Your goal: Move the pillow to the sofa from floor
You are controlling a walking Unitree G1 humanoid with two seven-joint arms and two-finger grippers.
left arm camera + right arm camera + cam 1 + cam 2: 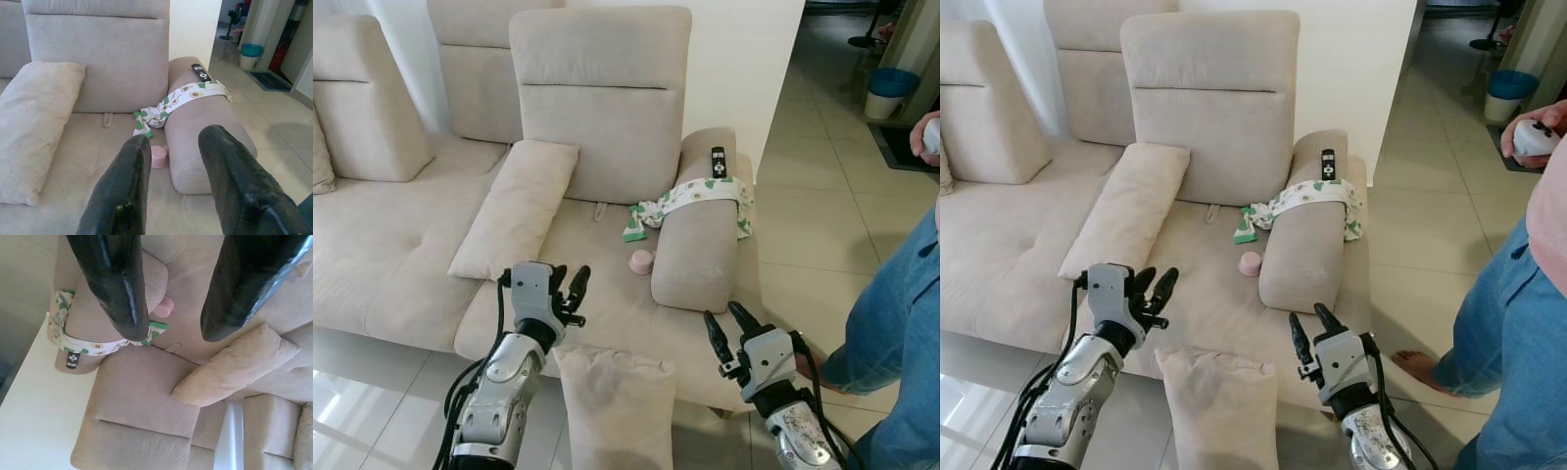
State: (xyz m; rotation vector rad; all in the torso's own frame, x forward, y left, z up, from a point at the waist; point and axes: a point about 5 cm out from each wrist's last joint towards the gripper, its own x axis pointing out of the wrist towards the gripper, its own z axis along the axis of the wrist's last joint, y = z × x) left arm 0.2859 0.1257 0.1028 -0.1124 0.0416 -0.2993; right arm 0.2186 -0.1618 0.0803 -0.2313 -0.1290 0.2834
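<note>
Pillow (617,406) bottom cut off

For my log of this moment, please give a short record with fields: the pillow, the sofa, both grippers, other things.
pillow: beige fabric pillow standing on the floor against the sofa front, between the two arms
sofa: beige fabric sofa, another beige cushion leaning on its backrest
left gripper: left gripper open, raised above the seat edge, holding nothing
right gripper: right gripper open, beside the pillow, holding nothing
armrest: black remote control and patterned cloth on it
seat: small pink cup
person: standing at the robot's right, blue jeans
</note>
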